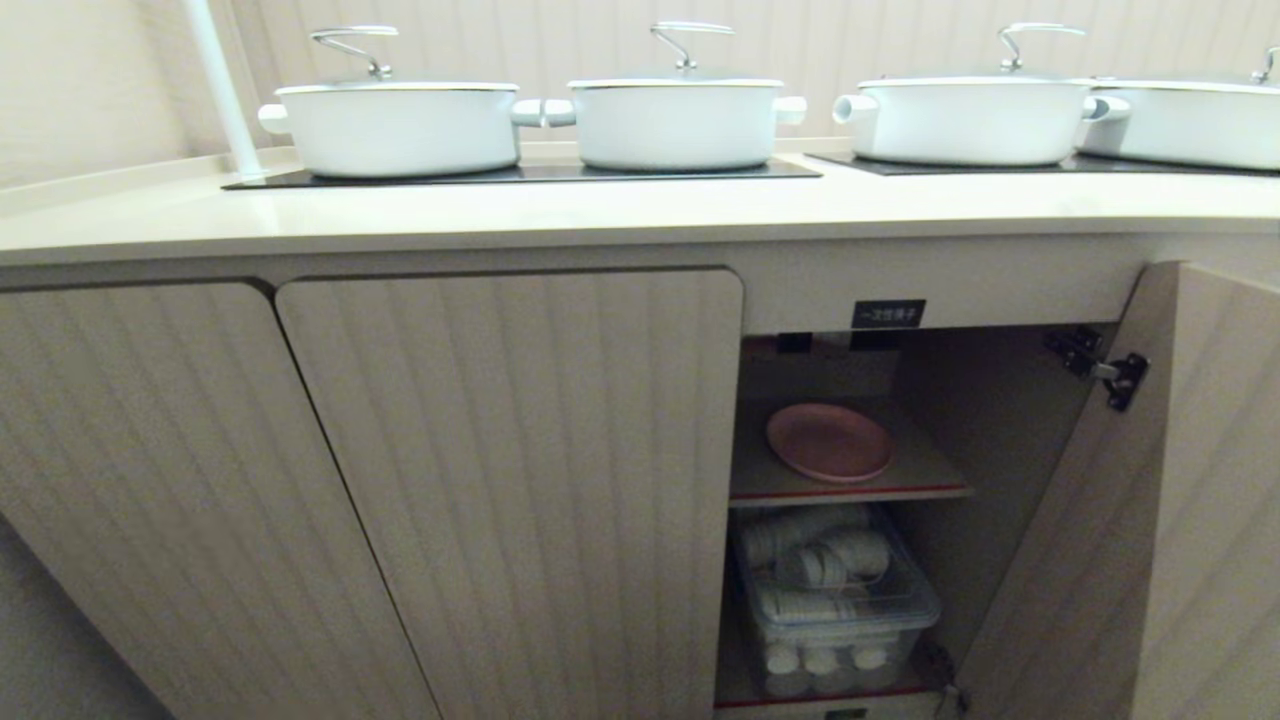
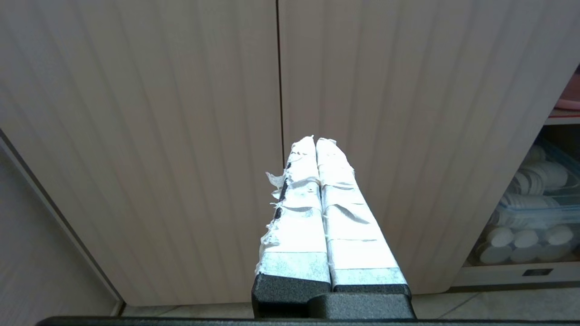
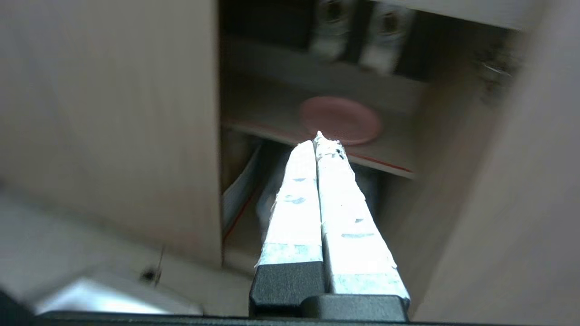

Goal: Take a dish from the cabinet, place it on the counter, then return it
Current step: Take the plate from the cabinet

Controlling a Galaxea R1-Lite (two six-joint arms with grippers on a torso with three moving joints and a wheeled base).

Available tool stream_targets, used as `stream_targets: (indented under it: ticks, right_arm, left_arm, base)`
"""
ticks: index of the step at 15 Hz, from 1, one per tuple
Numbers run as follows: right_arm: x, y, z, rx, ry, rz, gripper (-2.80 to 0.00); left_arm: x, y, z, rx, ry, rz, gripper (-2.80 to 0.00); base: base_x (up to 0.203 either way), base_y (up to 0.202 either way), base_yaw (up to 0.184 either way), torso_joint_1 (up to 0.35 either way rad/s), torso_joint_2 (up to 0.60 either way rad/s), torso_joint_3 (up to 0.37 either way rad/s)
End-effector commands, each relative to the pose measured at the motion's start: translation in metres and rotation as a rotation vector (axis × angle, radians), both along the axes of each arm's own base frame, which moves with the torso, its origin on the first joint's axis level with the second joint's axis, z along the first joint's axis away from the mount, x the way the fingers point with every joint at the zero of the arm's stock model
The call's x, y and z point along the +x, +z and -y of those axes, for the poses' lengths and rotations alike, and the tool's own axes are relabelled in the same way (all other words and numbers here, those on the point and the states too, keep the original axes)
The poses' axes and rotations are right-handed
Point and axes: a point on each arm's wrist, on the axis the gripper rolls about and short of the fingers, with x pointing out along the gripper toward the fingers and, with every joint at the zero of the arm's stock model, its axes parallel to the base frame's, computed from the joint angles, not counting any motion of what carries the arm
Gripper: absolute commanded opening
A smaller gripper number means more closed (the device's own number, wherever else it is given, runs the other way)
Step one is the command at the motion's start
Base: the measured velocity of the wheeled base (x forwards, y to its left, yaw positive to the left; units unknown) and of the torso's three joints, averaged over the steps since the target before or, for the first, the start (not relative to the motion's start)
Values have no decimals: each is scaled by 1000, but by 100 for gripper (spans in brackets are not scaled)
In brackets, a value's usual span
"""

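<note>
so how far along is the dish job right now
Done: the cabinet door is open. In hand: the right hand, shut and empty, points at the pink plate on its shelf. The left hand is shut, idle. Left: take it to the counter, then return it.

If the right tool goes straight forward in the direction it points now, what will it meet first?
Probably the pink plate on the cabinet shelf. The shut right tool points through the open doorway at the plate's near rim, with nothing seen between, though depth is unclear.

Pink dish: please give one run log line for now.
pink dish: on cabinet shelf | door: open | right tool: shut, empty, facing dish
</note>
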Motion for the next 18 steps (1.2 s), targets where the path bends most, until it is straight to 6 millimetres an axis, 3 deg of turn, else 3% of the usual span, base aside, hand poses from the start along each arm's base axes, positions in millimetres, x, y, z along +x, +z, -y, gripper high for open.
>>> stream_targets:
  ticks: [1, 3, 10, 14, 18]
  right_arm:
    - [36, 9, -1, -33, 49, -150, -280]
    - [65, 3, -2, -56, 110, -247, -280]
    - [177, -60, -7, 28, 151, -468, -280]
    - [243, -105, -10, 46, 154, -425, -280]
    - [286, -114, -14, 53, 161, -258, -280]
  left_arm:
    - [0, 0, 0, -1, 0, 0, -280]
    - [0, 0, 0, -1, 0, 0, -280]
    - [0, 0, 0, -1, 0, 0, -280]
    - [0, 0, 0, -1, 2, 0, -280]
    - [0, 0, 0, 0, 2, 0, -280]
  base:
    - [0, 0, 0, 0, 0, 0]
    - [0, 0, 0, 0, 0, 0]
    - [0, 0, 0, 0, 0, 0]
    - [0, 0, 0, 0, 0, 0]
    - [0, 0, 0, 0, 0, 0]
